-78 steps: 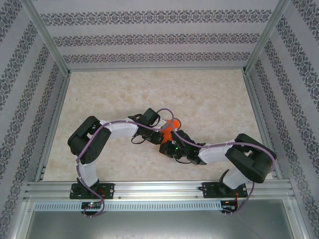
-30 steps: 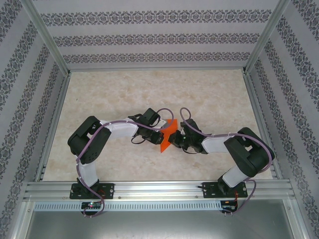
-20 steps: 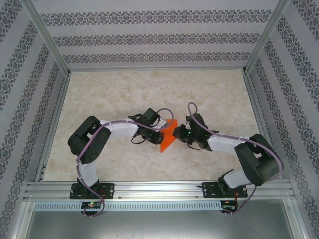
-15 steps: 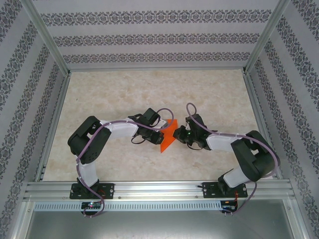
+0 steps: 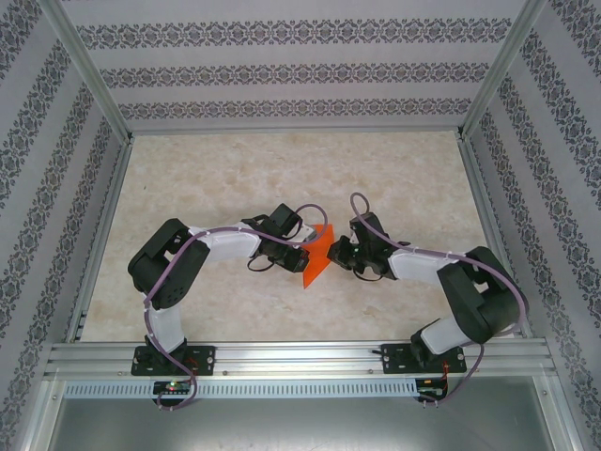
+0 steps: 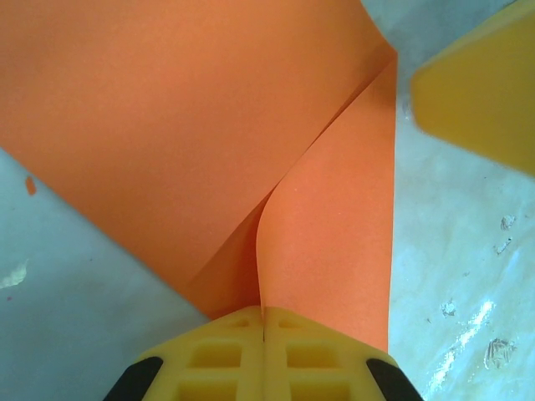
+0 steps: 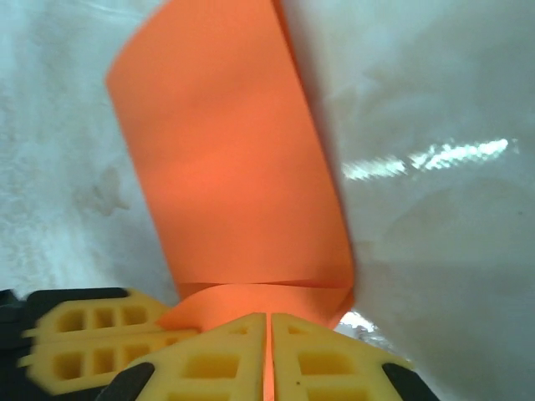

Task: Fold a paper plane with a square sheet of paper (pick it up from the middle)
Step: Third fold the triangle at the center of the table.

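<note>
Near the centre of the top view, the folded orange sheet of paper [image 5: 317, 252] sits over the marbled tabletop [image 5: 225, 169], between the two arms. Whether it touches the surface I cannot tell. The left pincer [image 5: 300, 248] reaches in from the left with its yellow fingers pressed together on the paper. In the left wrist view, two orange layers fan upward from the closed tips. The right pincer [image 5: 336, 252] reaches in from the right and is just beside the same sheet's curled fold. At the bottom of the right wrist view, a sliver of orange shows between its fingers. The two pincers are just beside each other.
</note>
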Robot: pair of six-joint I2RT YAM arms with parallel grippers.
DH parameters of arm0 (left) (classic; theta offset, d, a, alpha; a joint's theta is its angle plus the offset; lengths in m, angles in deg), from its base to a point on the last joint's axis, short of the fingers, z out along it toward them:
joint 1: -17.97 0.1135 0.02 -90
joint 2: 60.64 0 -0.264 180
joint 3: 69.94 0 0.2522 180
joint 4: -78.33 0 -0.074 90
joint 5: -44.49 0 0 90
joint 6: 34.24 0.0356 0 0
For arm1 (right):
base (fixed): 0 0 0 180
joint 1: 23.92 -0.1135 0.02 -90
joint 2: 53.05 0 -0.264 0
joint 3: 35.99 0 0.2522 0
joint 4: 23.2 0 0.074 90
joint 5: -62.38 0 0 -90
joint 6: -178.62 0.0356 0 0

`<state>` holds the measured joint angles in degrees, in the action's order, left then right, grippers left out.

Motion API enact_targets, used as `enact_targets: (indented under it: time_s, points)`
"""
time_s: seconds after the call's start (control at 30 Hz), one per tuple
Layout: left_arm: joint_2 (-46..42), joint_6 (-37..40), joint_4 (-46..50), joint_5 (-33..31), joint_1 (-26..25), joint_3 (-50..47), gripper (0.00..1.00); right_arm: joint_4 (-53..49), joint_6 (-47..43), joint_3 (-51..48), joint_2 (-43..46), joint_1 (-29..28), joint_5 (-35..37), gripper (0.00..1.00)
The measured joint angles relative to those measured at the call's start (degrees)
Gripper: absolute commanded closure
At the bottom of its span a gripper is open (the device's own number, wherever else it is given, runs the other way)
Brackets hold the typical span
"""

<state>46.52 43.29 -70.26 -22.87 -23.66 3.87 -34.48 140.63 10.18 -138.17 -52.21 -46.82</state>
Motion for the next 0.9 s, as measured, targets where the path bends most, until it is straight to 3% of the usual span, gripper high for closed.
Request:
enact_targets:
  time_s: [0.33,0.7,0.9]
  points:
    - [0.00,-0.02,-0.02,0.02,0.00,0.00,1.00,2.91,-0.68,1.03,-6.78,1.53,-1.03,0.91]
    - [0.00,0.00,-0.04,0.00,0.00,0.00,1.00,-1.64,-2.51,2.71,-1.95,1.64,-1.53,0.89]
    - [0.00,-0.02,0.00,-0.02,0.00,0.11,0.99,-0.35,-2.71,7.26,-4.44,0.92,-3.43,0.89]
